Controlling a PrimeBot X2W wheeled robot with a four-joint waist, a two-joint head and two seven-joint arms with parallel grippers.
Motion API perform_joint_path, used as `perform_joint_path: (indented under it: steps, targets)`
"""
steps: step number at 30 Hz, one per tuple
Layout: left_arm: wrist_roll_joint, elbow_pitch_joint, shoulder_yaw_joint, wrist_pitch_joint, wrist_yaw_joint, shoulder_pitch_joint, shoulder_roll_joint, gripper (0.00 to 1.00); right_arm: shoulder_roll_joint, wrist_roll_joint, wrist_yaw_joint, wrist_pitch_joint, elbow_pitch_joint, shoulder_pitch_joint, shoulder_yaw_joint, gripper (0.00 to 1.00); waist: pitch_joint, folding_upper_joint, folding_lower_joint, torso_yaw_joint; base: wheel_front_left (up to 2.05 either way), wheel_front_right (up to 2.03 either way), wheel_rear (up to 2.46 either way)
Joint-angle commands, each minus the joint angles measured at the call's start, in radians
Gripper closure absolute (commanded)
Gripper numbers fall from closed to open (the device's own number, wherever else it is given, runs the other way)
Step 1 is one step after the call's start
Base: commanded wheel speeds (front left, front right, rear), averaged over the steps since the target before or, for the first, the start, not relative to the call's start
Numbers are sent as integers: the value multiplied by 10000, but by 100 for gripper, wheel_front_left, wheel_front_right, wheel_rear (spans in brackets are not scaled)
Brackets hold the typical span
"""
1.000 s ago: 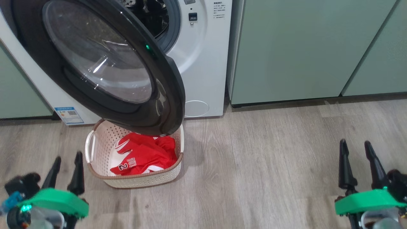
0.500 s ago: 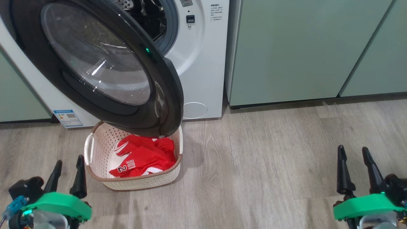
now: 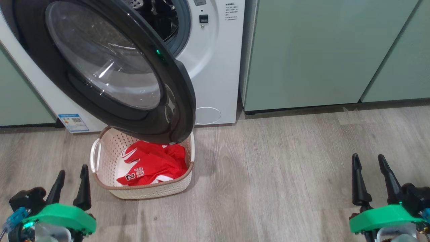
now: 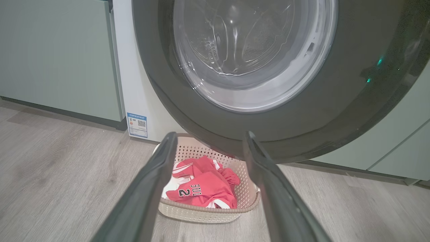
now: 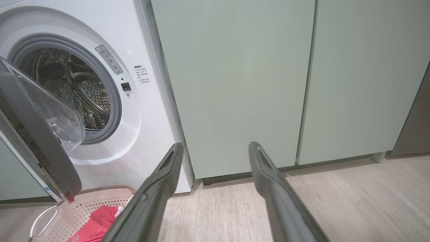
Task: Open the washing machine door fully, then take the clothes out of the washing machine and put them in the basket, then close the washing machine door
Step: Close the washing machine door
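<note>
The washing machine (image 3: 215, 67) stands at the back with its black-rimmed door (image 3: 104, 67) swung wide open over the basket (image 3: 141, 191). Red clothes (image 3: 153, 164) lie inside the basket on the floor. My left gripper (image 3: 72, 169) hangs open at the lower left, just left of the basket and empty. At the lower right my right gripper (image 3: 368, 158) is open and empty over bare floor. The left wrist view looks between the fingers (image 4: 151, 181) at the clothes (image 4: 201, 188), the basket (image 4: 208, 213) and the door (image 4: 268, 101). The right wrist view shows the drum opening (image 5: 77, 90) and the door's edge (image 5: 37, 141).
Pale green cabinets (image 3: 319, 50) flank the washer on the right, and another (image 3: 16, 97) on the left. Wood-look floor (image 3: 268, 168) stretches between the grippers. A small round white panel (image 3: 207, 115) sits low on the washer front.
The head camera has wobbled slightly. Both grippers have shifted a little in the picture, the left one lower, and stay open. The door, basket and clothes rest as before.
</note>
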Motion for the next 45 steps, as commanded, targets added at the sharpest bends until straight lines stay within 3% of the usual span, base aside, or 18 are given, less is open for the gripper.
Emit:
perform_joint_path:
  steps: [1, 5, 6, 7, 8, 19, 24, 30, 39, 45]
  targets:
    - [112, -227, 419, -91, -61, -509, 260, 0, -186, -14, 65, -65, -324, -358, 266, 0, 17, 0, 0, 32, 0, 0, 0]
    - [129, -211, 423, -91, -61, -543, 253, 0, -194, 140, 65, -65, -233, -396, 275, 0, 48, 0, 0, 103, 0, 0, 0]
    - [130, -209, 418, -91, -61, -551, 250, 0, -174, 255, 65, -65, -215, -433, 171, 24, 56, 0, 0, 119, 0, 0, 0]
    - [130, -206, 410, -91, -61, -556, 248, 0, -164, 354, 65, -65, -231, -482, 47, 59, 65, 0, 0, 144, 0, 0, 0]
    - [123, -182, 390, -91, -61, -557, 235, 0, -192, 513, 65, -65, -308, -607, -167, 100, 94, 0, 0, 213, 0, 0, 0]
    - [297, -134, 192, -91, -61, -552, -179, 0, -573, 1285, 65, -65, -1602, -2061, -532, 100, 287, 0, 0, 1071, 0, 0, 0]
    - [503, -169, 8, -91, -61, -675, -390, 0, -879, 1512, 65, -65, -2266, -3014, 398, 100, 395, 0, 0, 1826, 0, 0, 0]
    - [691, -124, -273, -91, -61, -956, -663, 0, -1069, 1787, 65, -65, -2391, -4154, 2207, 100, 468, 0, 0, 2864, 0, 0, 0]
    - [774, -49, -944, -91, -61, -1269, -939, 0, -1121, 2028, 65, -65, -301, -5413, 5709, 100, 543, 0, 0, 4003, 0, 0, 0]
    - [756, -107, -1282, -91, -61, -1466, -1049, 0, -1052, 2681, 65, -65, 2027, -6029, 6729, 100, 850, 0, 0, 4334, 0, 0, 0]
